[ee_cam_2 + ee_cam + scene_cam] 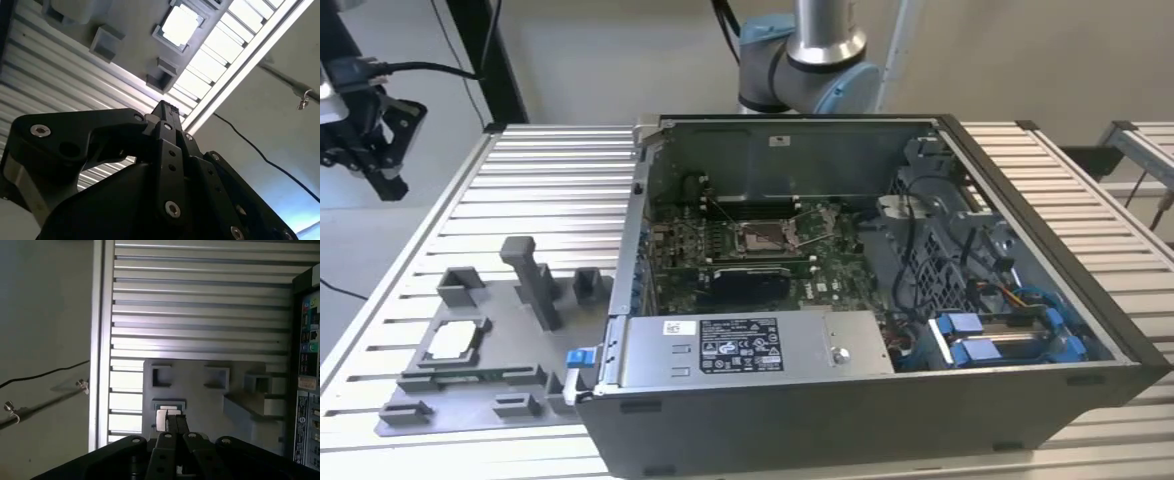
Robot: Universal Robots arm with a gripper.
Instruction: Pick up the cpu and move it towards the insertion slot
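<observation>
Black two-finger gripper (176, 421) of mine is pinched narrow, fingers pressed together with nothing between them as far as I can make out. In the first wrist view the tips sit right in front of the chip, so that's my one hedge.

The cpu (454, 340), a small flat square chip with a silvery-white top, lies flat in a shallow pocket of the grey plastic fixture plate (483, 405). It isn't picked up. In the second wrist view it shows bright (178, 26), well apart from my fingertips (165, 106). In the first wrist view a white corner of it (161, 420) peeks out just beside them.

In the exterior view my gripper (390, 186) hangs off the table edge on that view's left, apart from the plate. The plate has a few upright grey blocks and sits on the slatted aluminium table (494, 200).

The insertion slot (763, 237), a square socket with a silver metal frame, is on the green board inside the open dark-grey computer case (854, 420), on the exterior view's right of the plate. A silver labelled box (827, 330) sits in the case near the plate.
</observation>
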